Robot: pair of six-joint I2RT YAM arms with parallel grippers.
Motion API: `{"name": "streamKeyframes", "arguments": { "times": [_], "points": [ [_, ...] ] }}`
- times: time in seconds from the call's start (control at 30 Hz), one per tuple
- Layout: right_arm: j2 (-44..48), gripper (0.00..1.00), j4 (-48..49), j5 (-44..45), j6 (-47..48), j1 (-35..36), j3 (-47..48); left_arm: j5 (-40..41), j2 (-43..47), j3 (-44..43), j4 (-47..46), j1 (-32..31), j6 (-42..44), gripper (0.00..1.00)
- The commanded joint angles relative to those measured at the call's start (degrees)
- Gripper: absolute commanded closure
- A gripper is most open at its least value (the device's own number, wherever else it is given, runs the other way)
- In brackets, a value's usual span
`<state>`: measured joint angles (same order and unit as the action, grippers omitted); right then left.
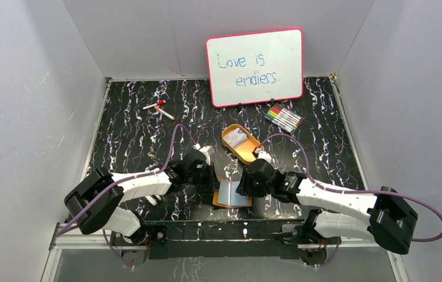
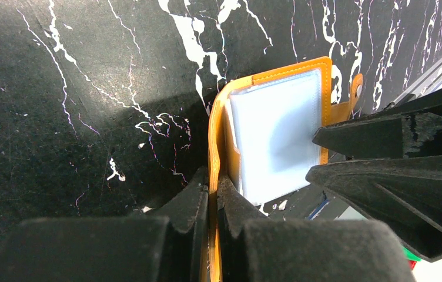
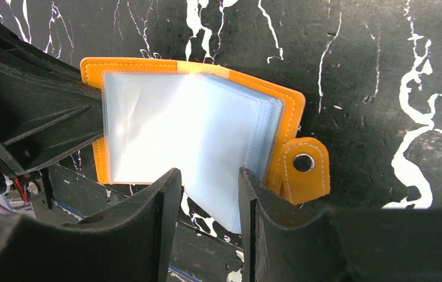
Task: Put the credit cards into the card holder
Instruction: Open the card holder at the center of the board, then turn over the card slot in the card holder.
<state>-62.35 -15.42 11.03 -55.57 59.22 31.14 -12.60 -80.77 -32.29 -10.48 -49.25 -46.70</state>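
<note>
The card holder (image 1: 230, 192), an orange wallet with pale blue-grey pockets, lies open on the black marbled table between both grippers. My left gripper (image 2: 213, 185) is shut on its orange cover edge (image 2: 214, 135) at the wallet's left side (image 1: 210, 176). My right gripper (image 3: 210, 176) is open at the wallet's right side (image 1: 243, 187), and a lower corner of a pale pocket leaf (image 3: 218, 194) hangs between its fingers. The wallet's snap tab (image 3: 305, 167) sits just right of them. The credit cards (image 1: 237, 139) lie in the oval yellow tin tray (image 1: 248, 154) behind the wallet.
A whiteboard (image 1: 255, 66) with writing stands at the back. A pack of coloured markers (image 1: 283, 117) lies at the back right. A red-capped marker (image 1: 158, 108) lies at the back left. White walls enclose the table on three sides.
</note>
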Motion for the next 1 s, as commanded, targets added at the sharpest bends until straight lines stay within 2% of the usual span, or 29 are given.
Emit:
{"name": "streamKeyframes", "arguments": {
  "times": [0.0,0.2,0.53,0.97],
  "points": [
    [-0.7,0.51,3.9,-1.3,0.0,-0.2,-0.6,0.7,2.4,0.4,0.1,-0.1,0.0,1.0],
    [-2.2,0.52,5.3,-2.7,0.3,-0.2,-0.8,0.6,2.4,0.6,-0.2,-0.1,-0.3,1.0],
    [1.8,0.49,-0.5,2.8,-1.7,-0.4,-1.2,1.3,2.6,1.2,0.0,-0.1,-0.4,1.0],
    [-0.8,0.49,5.2,-1.5,-0.8,-0.4,-2.4,1.1,2.5,1.3,-0.4,-0.1,-0.8,1.0]
  ]
}}
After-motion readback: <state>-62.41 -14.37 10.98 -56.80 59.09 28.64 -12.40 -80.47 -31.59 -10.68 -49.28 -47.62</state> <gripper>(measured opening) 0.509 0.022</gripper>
